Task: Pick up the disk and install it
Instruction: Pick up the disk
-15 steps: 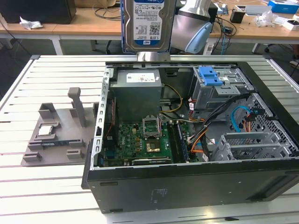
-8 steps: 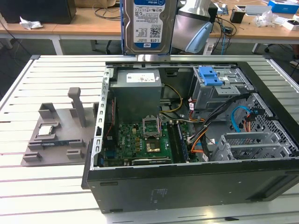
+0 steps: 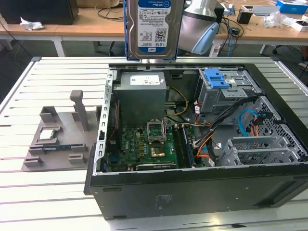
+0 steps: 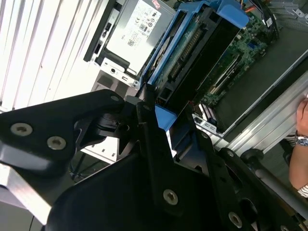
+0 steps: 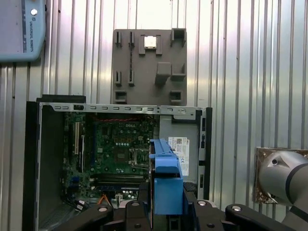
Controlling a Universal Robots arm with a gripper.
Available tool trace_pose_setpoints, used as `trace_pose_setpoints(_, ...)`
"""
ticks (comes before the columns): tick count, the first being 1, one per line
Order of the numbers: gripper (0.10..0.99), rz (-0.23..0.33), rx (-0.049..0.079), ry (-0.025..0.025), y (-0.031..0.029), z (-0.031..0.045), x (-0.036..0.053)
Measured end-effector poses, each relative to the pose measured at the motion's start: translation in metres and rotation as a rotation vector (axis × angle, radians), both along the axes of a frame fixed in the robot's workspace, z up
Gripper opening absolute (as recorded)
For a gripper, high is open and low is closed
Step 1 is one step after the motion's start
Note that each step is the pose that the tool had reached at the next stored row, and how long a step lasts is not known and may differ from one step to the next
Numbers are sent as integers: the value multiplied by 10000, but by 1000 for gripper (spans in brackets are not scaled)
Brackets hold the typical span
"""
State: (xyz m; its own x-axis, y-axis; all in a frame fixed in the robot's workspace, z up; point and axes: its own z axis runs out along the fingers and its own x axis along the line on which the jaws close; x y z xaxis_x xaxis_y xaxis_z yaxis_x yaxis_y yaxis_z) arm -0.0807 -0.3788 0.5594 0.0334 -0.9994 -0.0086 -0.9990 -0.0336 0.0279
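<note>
A pale slatted metal table (image 3: 48, 192) lies under bright light, with cluttered wooden desks (image 3: 91, 24) at the exterior view's twelve o'clock.

The silver rectangular hard drive (image 3: 154, 29), framed by a blue plastic caddy bracket, hangs upright in the air; its white-and-blue label faces the exterior view; it is lifted clear above the open black computer case (image 3: 192, 192), over its far edge.
</note>
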Motion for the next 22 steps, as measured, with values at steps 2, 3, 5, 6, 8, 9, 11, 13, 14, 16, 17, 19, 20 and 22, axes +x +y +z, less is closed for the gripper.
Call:
trace_pose_setpoints(2, 365, 0, 0, 0, -27, -1, 0)
trace_pose_setpoints(3, 365, 0, 0, 0, -40, -1, 0)
trace_pose_setpoints(5, 365, -1, 0, -1, -67, -1, 0)
trace_pose_setpoints(6, 365, -1, 0, 0, -82, -1, 0)
trace_pose_setpoints(8, 365, 0, -1, 0, -112, -1, 0)
trace_pose_setpoints(9, 365, 0, 0, 0, -127, -1, 0)
trace_pose_setpoints(11, 365, -1, 0, 0, -152, -2, 0)
trace_pose_setpoints(13, 365, 0, 0, 0, -185, -2, 0)
trace_pose_setpoints(14, 365, 0, 0, 0, -201, -2, 0)
trace_pose_setpoints(16, 365, 0, -1, 0, -229, -2, 0)
trace_pose_setpoints(17, 365, 0, 0, -1, -248, -2, 0)
trace_pose_setpoints(19, 365, 0, -1, 0, -283, -2, 0)
trace_pose_setpoints(20, 365, 0, 0, -1, -301, -3, 0)
trace_pose_setpoints(22, 365, 0, -1, 0, -350, -4, 0)
